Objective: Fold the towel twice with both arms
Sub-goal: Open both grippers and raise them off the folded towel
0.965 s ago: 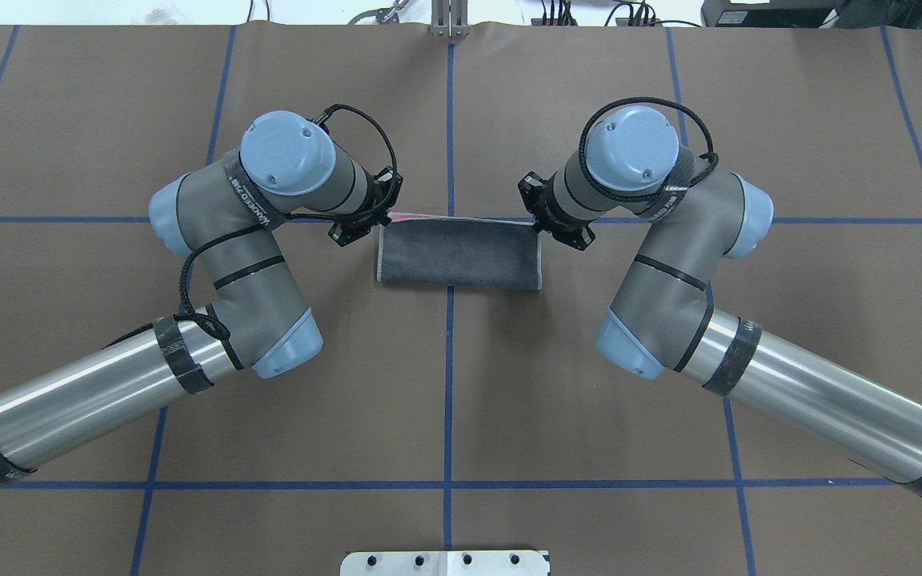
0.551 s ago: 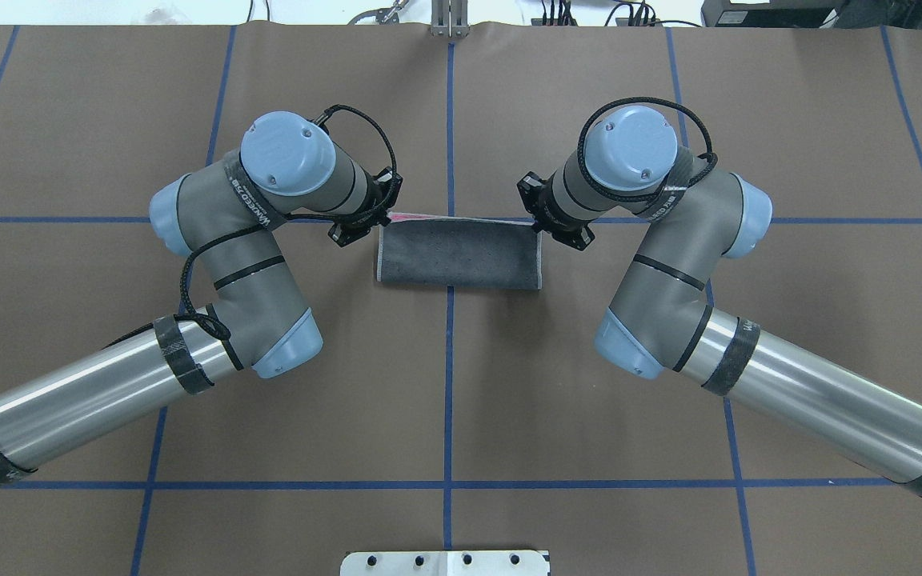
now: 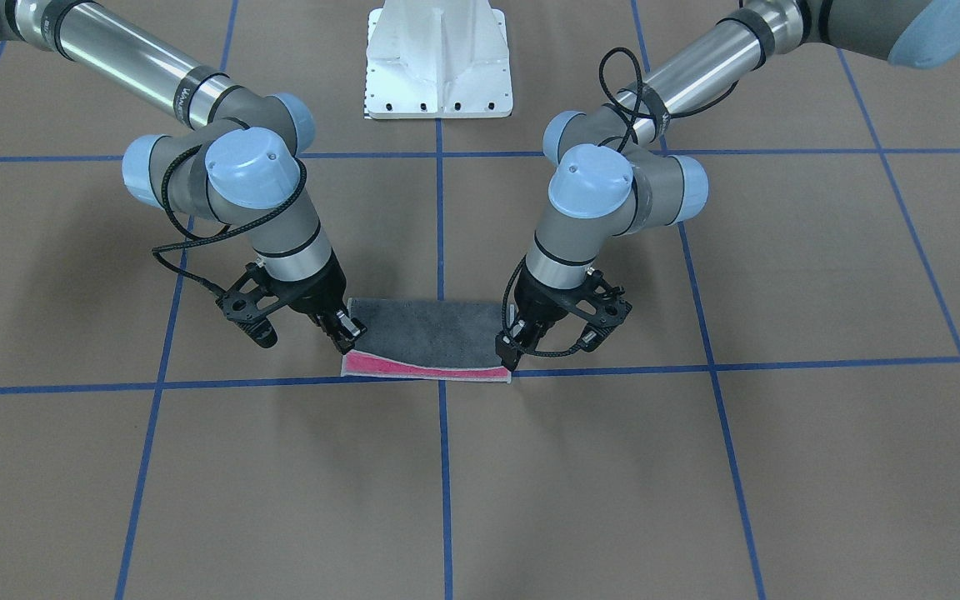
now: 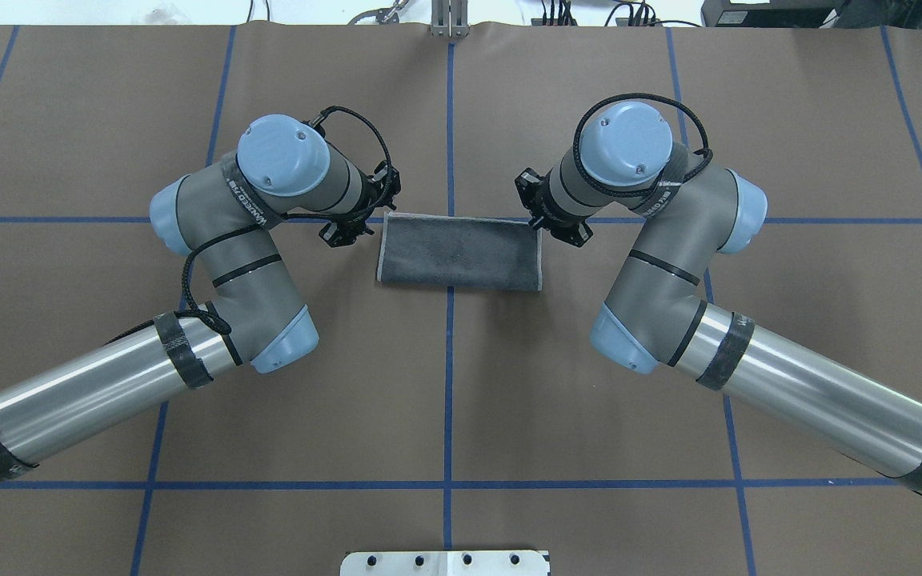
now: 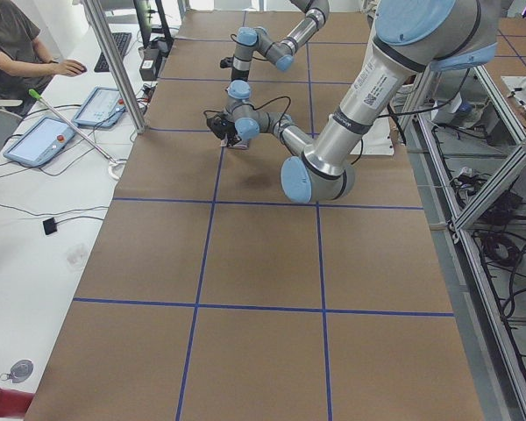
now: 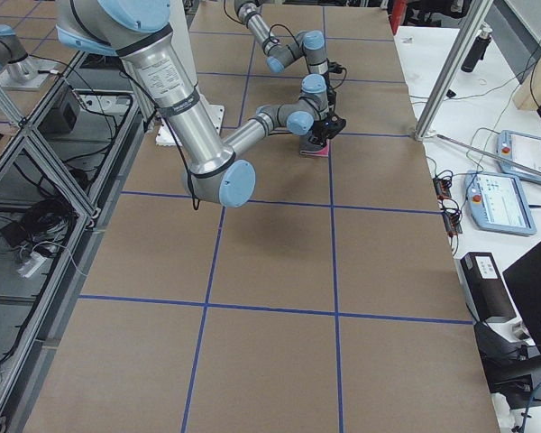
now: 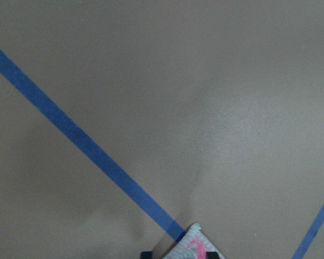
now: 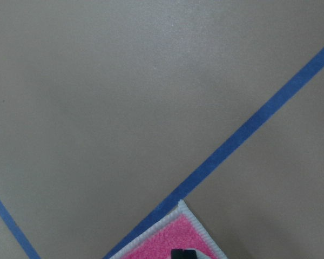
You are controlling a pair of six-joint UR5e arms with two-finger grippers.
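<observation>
Brown paper-covered tabletop (image 4: 333, 400), gridded with blue tape lines (image 4: 449, 120); white pedestal (image 3: 438, 67) at the robot's edge, an operator (image 5: 17, 53) seated at a side bench. Towel (image 4: 461, 254) lies at mid-table, astride the centre tape line, folded once into a long rectangle with the dark grey face up and light grey edging at both short ends. Its far long edge sits on the cross tape line. From across the table a pink strip shows under that far edge, widest toward the robot's right. Left arm (image 4: 221, 240) and right arm (image 4: 669, 240) both bend down to the towel's far corners. Left end effector (image 3: 509, 350) is at the far left corner, fingers opening and letting go of the cloth there. Right end effector (image 3: 348, 332) is at the far right corner, narrowed onto the cloth. Right wrist view: pink corner with pale edging pokes out at the frame's bottom, a black fingertip (image 8: 183, 253) on it. Left wrist view: only a small tip of the corner shows, pink and grey with white edging. Rest of the towel lies flat between the two end effectors.
</observation>
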